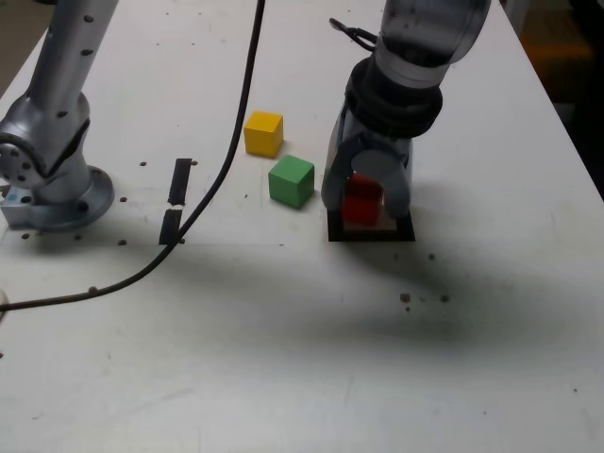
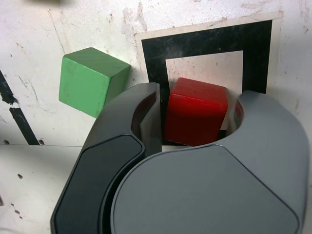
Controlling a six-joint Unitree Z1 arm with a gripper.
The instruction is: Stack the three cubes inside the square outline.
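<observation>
**A:** Count what you have on the bench point(image 1: 311, 359).

**B:** You have three cubes, one of each colour: a red cube point(image 1: 361, 200), a green cube point(image 1: 291, 180) and a yellow cube point(image 1: 263, 133). You have one square outline point(image 1: 370, 232), two short black strips point(image 1: 176, 201) set end to end, one dark cable point(image 1: 229, 151) curving across the top, and one silver arm base point(image 1: 52, 179) at the bench's edge on the exterior view's left.

**A:** Where does the red cube sit?

**B:** Inside the square outline point(image 2: 209, 41), on its white middle, between the two fingers of your pincer point(image 1: 363, 193). The outline itself lies past the bench's centre toward the edge on the exterior view's right.

**A:** And the pincer's state?

**B:** Your pincer point(image 2: 197, 117) stands a little apart around the red cube point(image 2: 196, 112). In the wrist view the black pad on one finger sits right against one face, and the grey finger curves round the other side. It does not press the cube but merely brackets it.

**A:** The other two?

**B:** The green cube point(image 2: 90, 80) rests just beside the outline, apart from its border. The yellow cube sits near the green one, toward the far edge, not touching it.

**A:** Surfaces and shapes?

**B:** The cubes are solid-coloured, smooth and sharp-edged, all about equal. The outline is a flat, thick black frame, scuffed. The bench is white, scratched, speckled with small dark holes and marks. The pincer's fingers are smooth, curved grey and black shells.
</observation>
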